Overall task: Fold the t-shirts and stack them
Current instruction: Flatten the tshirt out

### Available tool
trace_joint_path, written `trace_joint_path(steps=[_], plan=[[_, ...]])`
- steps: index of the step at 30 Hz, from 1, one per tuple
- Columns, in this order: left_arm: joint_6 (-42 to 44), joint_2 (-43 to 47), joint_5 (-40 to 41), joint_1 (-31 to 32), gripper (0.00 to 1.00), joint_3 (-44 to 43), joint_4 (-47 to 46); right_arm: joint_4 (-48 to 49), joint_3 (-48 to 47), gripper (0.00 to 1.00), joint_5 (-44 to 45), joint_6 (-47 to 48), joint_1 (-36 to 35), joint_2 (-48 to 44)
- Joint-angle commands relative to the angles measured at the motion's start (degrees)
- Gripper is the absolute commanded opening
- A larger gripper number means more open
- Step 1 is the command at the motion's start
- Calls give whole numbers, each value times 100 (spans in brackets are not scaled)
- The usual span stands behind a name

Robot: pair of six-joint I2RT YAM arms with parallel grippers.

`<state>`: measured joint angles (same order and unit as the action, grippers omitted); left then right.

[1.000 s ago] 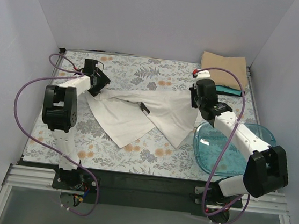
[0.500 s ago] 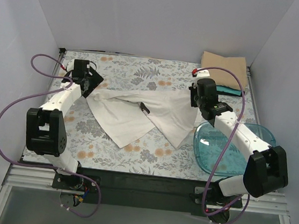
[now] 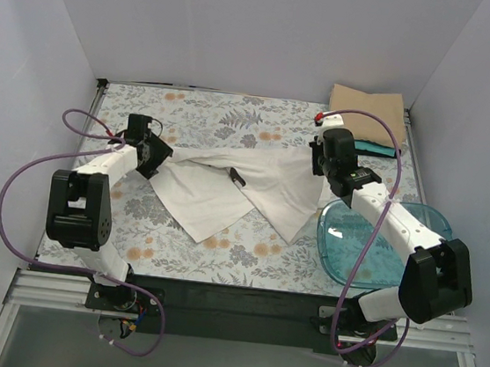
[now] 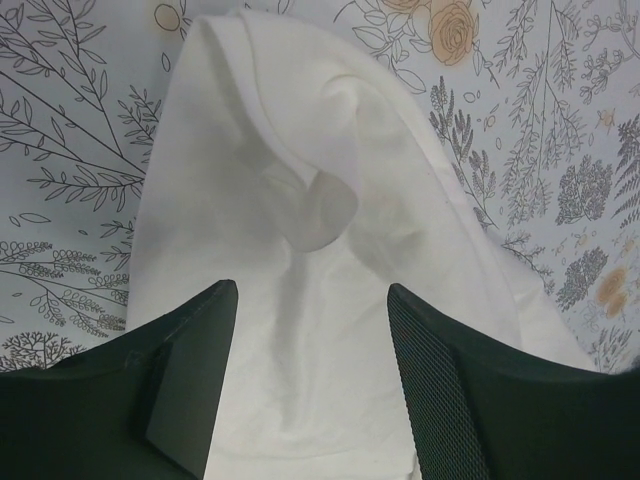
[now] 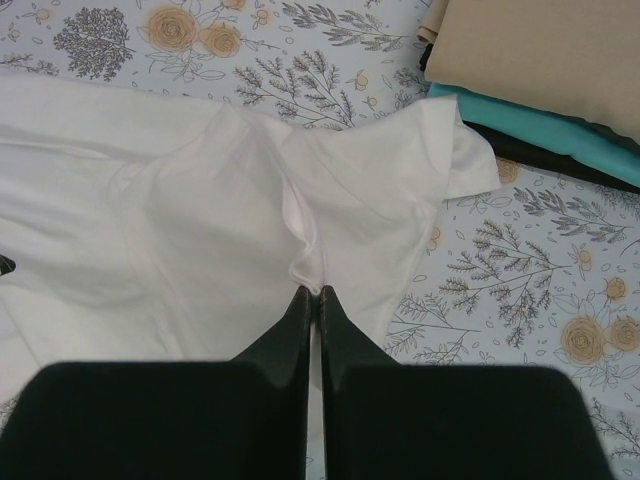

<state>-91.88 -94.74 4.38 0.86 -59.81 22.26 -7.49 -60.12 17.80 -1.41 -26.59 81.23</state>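
Two ends of a plain off-white cloth t-shirt (image 3: 226,190), left gripper (image 4: 310,300) spread open above one, right gripper (image 5: 318,292) clamped on a fold at the other, right wrist and top external views reveal black folded shirt (image 5: 570,168) under teal shirt (image 5: 540,125) and tan shirt (image 5: 540,50).

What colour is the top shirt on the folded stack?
Tan; the top shirt shows best in the right wrist view.

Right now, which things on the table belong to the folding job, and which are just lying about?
Job: white shirt, pinched at one end by the right gripper, with the left gripper open above the other end; pile of folded shirts, far right corner.
Lying about: blue tub; flowered table cover.
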Motion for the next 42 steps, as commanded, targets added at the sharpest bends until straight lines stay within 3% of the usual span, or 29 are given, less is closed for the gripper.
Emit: trace_joint_path(steps=[1,4,9,18,27,33,36,37,42], plan=[[-182,-88,291,10,60,-83,-90,256,-70,1,39,18,31,-81],[-252,-246,212,10,49,-206,-99,248,-44,1,30,9,31,-72],[-340,-457,160,10,43,-347,-205,256,-26,1,65,18,40,-72],[-498,-484,264,19,40,-452,-328,256,0,1,127,36,31,-46],[-428,-949,423,10,28,-900,-240,248,9,1,109,36,49,-55],[-419,-1117,581,10,25,-1155,24,248,35,1,136,44,49,-99],[-445,-1091,678,10,17,-1120,59,256,44,1,118,36,40,-107],[-428,-1082,687,10,0,-1112,85,256,35,1,118,36,57,-90],[-322,-889,818,10,0,-1129,94,248,26,1,118,44,57,-116]])
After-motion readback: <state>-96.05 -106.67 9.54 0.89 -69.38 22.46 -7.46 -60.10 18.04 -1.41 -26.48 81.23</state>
